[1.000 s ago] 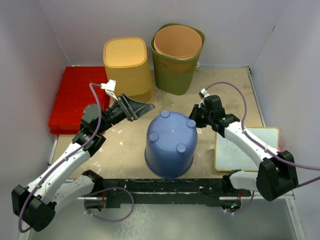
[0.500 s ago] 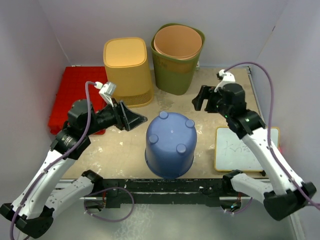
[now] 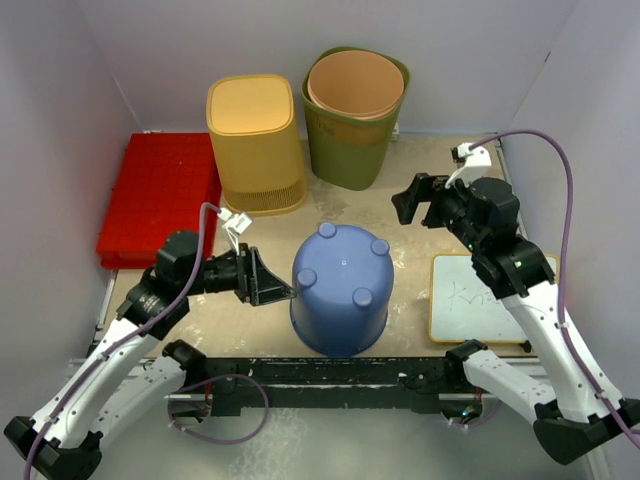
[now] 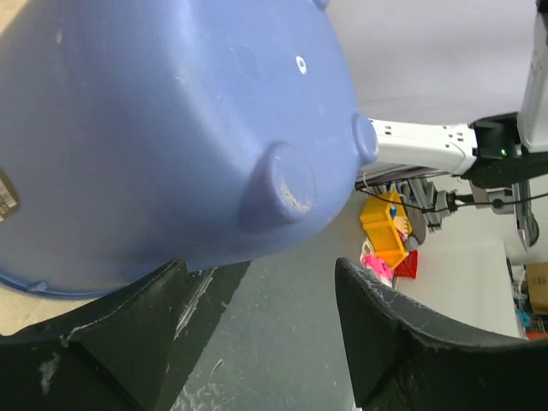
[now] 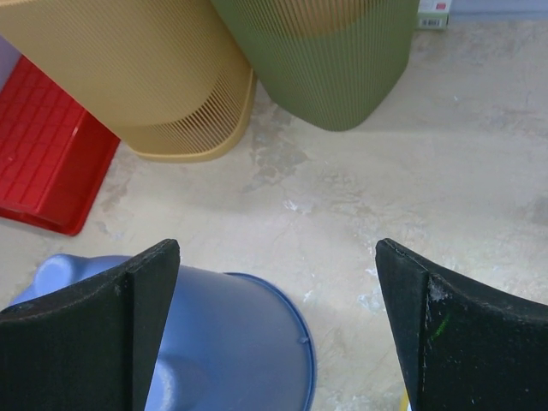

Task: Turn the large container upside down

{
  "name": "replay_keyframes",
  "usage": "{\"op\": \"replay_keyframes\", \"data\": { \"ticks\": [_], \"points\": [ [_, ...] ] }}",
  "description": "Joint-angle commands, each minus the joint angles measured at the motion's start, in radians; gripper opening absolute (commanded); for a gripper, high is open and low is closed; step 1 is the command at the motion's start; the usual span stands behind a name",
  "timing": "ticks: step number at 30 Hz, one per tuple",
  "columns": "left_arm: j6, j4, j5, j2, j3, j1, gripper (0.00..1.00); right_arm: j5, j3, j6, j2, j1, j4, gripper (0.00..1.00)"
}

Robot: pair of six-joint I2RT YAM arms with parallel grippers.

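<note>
The large container (image 3: 340,290) is a blue tub standing mouth-down in the middle of the table, its round feet pointing up. My left gripper (image 3: 268,280) is open just beside its left wall, with nothing between the fingers. In the left wrist view the blue tub (image 4: 171,128) fills the upper left, above the open left gripper (image 4: 257,265). My right gripper (image 3: 412,200) hangs open up and to the right of the tub, apart from it. The right wrist view looks down past the open right gripper (image 5: 276,248) at the tub's rim (image 5: 257,325).
A yellow bin (image 3: 255,140) and a green bin (image 3: 355,115) with an orange liner stand at the back. A red crate (image 3: 155,195) lies at the left. A small whiteboard (image 3: 490,295) lies at the right front, under the right arm.
The right gripper opened wide and rose back to the right. The left arm swung toward the near side, down beside the tub's left wall.
</note>
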Motion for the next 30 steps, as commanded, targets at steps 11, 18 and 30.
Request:
{"op": "replay_keyframes", "data": {
  "ticks": [11,18,30],
  "points": [
    [-0.258,0.660,-0.011,0.158,-0.128,-0.172,0.66,0.039,0.029,-0.029,0.016,0.000,-0.062,0.98],
    [-0.289,0.818,-0.100,0.294,-0.111,-0.180,0.65,0.014,0.097,-0.071,0.009,0.000,-0.211,0.98],
    [-0.258,0.774,-0.088,0.318,-0.091,-0.180,0.65,-0.089,0.072,-0.087,-0.045,0.000,-0.364,0.88]
  ]
}}
